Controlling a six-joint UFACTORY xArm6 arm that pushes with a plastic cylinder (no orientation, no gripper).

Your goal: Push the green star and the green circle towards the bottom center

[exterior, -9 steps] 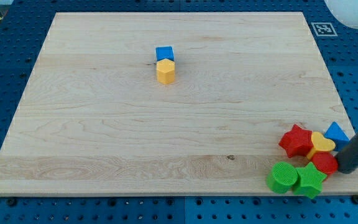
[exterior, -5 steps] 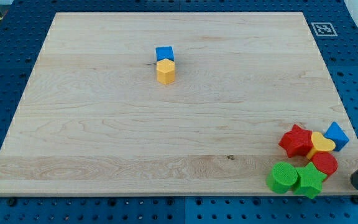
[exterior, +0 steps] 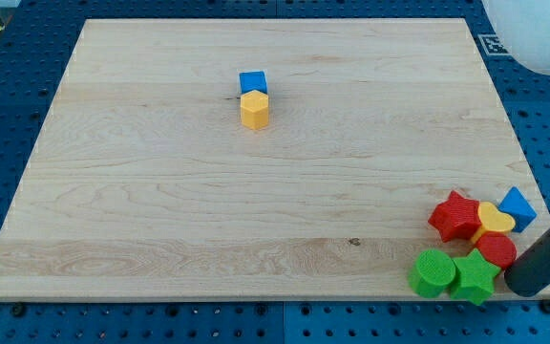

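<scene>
The green circle (exterior: 433, 271) and the green star (exterior: 475, 276) sit side by side at the board's bottom right edge. My tip (exterior: 520, 284) is at the bottom right, just to the right of the green star and just below the red circle (exterior: 497, 250). It is close to both; I cannot tell if it touches either.
A red star (exterior: 454, 215), a yellow heart (exterior: 493, 221) and a blue block (exterior: 517, 206) cluster just above the green pair. A blue square (exterior: 253, 82) and a yellow hexagon (exterior: 254, 110) sit together near the top centre. The board's edge (exterior: 256, 301) runs along the bottom.
My rod swung right and down off the board's corner, then came back left to the green star's right side. The red circle, green star and green circle have moved slightly left.
</scene>
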